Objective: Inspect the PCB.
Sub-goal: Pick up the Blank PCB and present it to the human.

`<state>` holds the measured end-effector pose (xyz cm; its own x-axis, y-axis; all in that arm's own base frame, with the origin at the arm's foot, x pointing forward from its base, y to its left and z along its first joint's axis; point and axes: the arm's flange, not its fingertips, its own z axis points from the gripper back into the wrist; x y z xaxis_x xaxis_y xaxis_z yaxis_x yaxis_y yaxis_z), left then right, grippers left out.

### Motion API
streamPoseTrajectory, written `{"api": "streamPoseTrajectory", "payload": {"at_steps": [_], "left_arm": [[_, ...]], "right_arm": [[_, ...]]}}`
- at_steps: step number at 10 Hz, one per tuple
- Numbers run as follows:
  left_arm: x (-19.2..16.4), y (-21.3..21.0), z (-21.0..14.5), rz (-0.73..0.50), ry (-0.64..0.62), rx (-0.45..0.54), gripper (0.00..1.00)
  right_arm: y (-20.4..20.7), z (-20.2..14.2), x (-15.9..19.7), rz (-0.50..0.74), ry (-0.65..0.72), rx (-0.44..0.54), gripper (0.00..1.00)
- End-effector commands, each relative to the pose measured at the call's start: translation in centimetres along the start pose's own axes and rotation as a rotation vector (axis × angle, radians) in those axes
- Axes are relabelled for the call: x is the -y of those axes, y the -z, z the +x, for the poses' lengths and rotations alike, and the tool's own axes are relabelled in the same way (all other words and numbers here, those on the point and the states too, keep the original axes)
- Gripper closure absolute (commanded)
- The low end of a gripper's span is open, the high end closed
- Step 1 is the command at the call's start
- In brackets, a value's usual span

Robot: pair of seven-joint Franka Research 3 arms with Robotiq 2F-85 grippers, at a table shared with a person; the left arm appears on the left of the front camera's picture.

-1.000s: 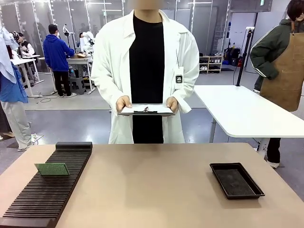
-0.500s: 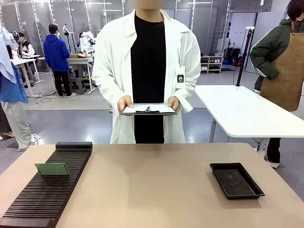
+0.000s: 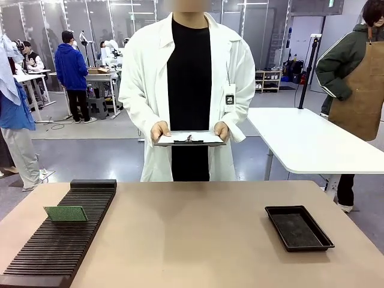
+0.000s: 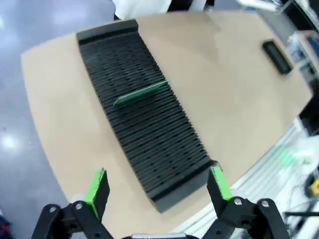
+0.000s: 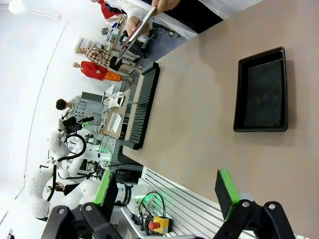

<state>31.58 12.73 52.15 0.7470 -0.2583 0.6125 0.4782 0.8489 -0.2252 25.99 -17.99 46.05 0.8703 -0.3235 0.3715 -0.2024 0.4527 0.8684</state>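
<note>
You have the PCB (image 3: 65,213) standing on edge in a slot of the black rack (image 3: 60,252), presumably so its top edge is graspable; left gripper (image 4: 158,181) hangs above it, right gripper (image 5: 167,189) looks toward the tray (image 5: 261,92), both spread wide, empty.

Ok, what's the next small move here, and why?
Probably lower the left gripper toward the PCB: it stands on edge in the slotted rack, untouched, and that open gripper hangs above the rack's near end.
</note>
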Motion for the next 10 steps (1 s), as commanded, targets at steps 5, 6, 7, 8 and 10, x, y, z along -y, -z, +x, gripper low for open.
{"api": "streamPoseTrajectory", "payload": {"at_steps": [5, 6, 7, 8, 10], "left_arm": [[6.7, 12.0, 6.1, 0.109, 0.515, -0.273, 0.0], [7.5, 13.4, 6.1, 0.099, 0.566, -0.295, 0.0], [7.9, 14.5, 5.8, 0.107, 0.613, -0.318, 0.0], [8.1, 15.2, 5.5, 0.116, 0.648, -0.34, 0.0], [8.2, 15.1, 5.4, 0.112, 0.651, -0.341, 0.0]], "right_arm": [[-0.1, 0.0, -0.2, 0.008, -0.011, 0.005, 0.0], [-0.1, 0.0, -0.2, 0.008, -0.011, 0.005, 0.0], [-0.1, 0.0, -0.2, 0.008, -0.011, 0.005, 0.0], [-0.1, 0.0, -0.2, 0.008, -0.011, 0.005, 0.0], [-0.1, 0.0, -0.2, 0.008, -0.011, 0.005, 0.0]]}}
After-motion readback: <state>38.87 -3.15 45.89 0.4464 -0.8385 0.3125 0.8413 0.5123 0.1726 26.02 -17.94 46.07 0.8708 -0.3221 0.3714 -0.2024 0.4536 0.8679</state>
